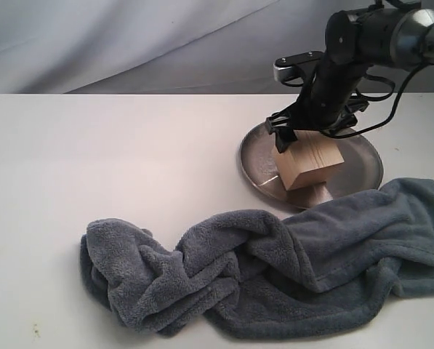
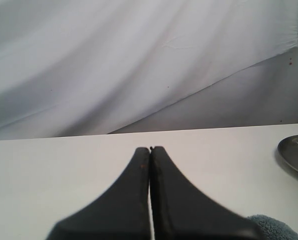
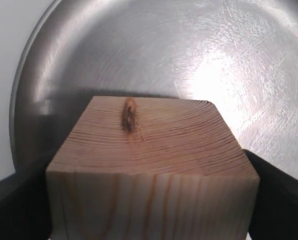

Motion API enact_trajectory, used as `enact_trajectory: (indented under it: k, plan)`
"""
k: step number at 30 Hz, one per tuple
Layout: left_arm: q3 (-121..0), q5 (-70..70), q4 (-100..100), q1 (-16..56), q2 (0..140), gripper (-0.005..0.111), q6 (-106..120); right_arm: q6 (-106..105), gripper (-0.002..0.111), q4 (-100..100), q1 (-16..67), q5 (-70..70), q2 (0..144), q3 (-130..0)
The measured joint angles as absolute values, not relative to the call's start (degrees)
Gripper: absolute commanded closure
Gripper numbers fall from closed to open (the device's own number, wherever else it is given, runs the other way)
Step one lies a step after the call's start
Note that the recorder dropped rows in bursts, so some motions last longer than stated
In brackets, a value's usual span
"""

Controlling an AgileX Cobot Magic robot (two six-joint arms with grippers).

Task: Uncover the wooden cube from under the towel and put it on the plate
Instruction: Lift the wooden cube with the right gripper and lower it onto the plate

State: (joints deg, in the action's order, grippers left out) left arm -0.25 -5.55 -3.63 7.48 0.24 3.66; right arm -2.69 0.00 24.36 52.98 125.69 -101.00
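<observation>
The pale wooden cube (image 1: pixel 309 164) sits over the middle of the round silver plate (image 1: pixel 254 161), and its reflection shows just below it. Whether it touches the metal I cannot tell. My right gripper (image 1: pixel 306 144) comes down from above and is shut on the wooden cube (image 3: pixel 149 165), with a black finger (image 3: pixel 281 192) on each side and the plate (image 3: pixel 188 55) behind. The blue-grey towel (image 1: pixel 275 269) lies bunched in front of the plate. My left gripper (image 2: pixel 150 149) is shut and empty over bare table. It is out of the exterior view.
White tabletop (image 1: pixel 115 160) stretches left of the plate and behind the towel. A grey-white cloth backdrop (image 1: pixel 129 36) hangs behind the table. The left wrist view catches the plate's edge (image 2: pixel 296 152) and a corner of towel (image 2: pixel 273 226).
</observation>
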Motion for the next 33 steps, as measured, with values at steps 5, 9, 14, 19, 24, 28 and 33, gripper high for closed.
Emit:
enact_trajectory:
  k: [5, 9, 14, 19, 24, 28, 33]
  plan:
    - [-0.25, -5.55, -3.63, 7.48, 0.24, 0.107, 3.66, -1.56, 0.062, 0.00, 24.36, 51.56, 126.21, -101.00]
    - [-0.25, -5.55, -3.63, 7.48, 0.24, 0.107, 3.66, -1.09, 0.062, -0.44, 24.36, 51.02, 126.34, -101.00]
    - [-0.25, -5.55, -3.63, 7.48, 0.24, 0.107, 3.66, -0.61, 0.062, -0.55, 24.36, 50.25, 126.44, -101.00]
    - [-0.25, -5.55, -3.63, 7.48, 0.24, 0.107, 3.66, 0.00, 0.061, -0.74, 24.36, 48.38, 126.57, -101.00]
    - [-0.25, -5.55, -3.63, 7.48, 0.24, 0.107, 3.66, 0.30, 0.053, -1.00, 24.36, 47.47, 126.93, -101.00]
    - [-0.25, -5.55, -3.63, 7.48, 0.24, 0.107, 3.66, 0.60, 0.050, -1.13, 24.36, 46.71, 128.34, -101.09]
    - [-0.25, -5.55, -3.63, 7.48, 0.24, 0.107, 3.66, 0.99, 0.045, -1.45, 24.36, 46.38, 128.78, -101.09]
